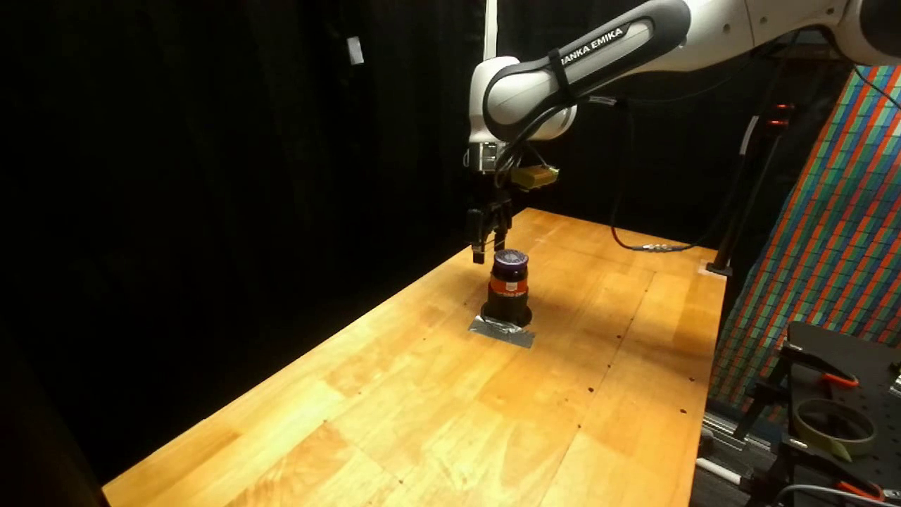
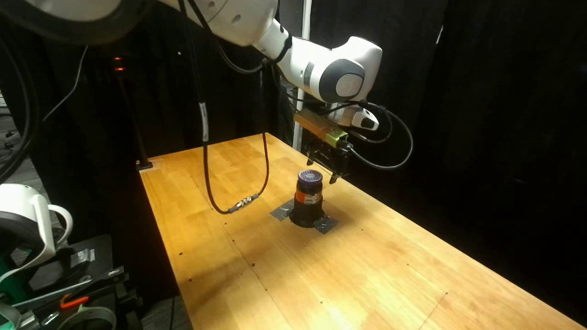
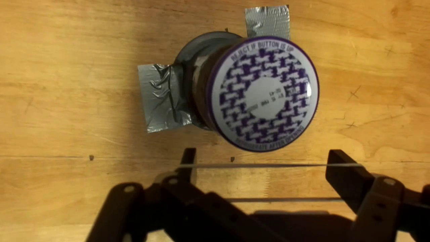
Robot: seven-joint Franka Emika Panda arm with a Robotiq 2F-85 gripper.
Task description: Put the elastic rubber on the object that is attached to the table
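Observation:
A jar with a purple and white lid [image 3: 265, 94] and an orange label stands upright in a black base on the table; it shows in both exterior views [image 1: 508, 285] [image 2: 308, 197]. Grey tape [image 3: 159, 97] holds the base down. My gripper [image 3: 262, 158] is open. An elastic rubber band [image 3: 262, 165] is stretched around its two fingers, its two strands running across the gap. The jar stands beside the fingers, not between them, and the band is apart from the lid. In both exterior views the gripper [image 1: 489, 251] [image 2: 322, 171] points down beside the jar, with its tips near lid height.
The wooden table [image 1: 450, 422] has a dark drop beyond its long edge. A black cable with a connector [image 2: 245, 201] hangs in a loop by the arm. A pole base [image 1: 718, 270] stands at a table corner. A side cart holds a tape roll [image 1: 834, 426].

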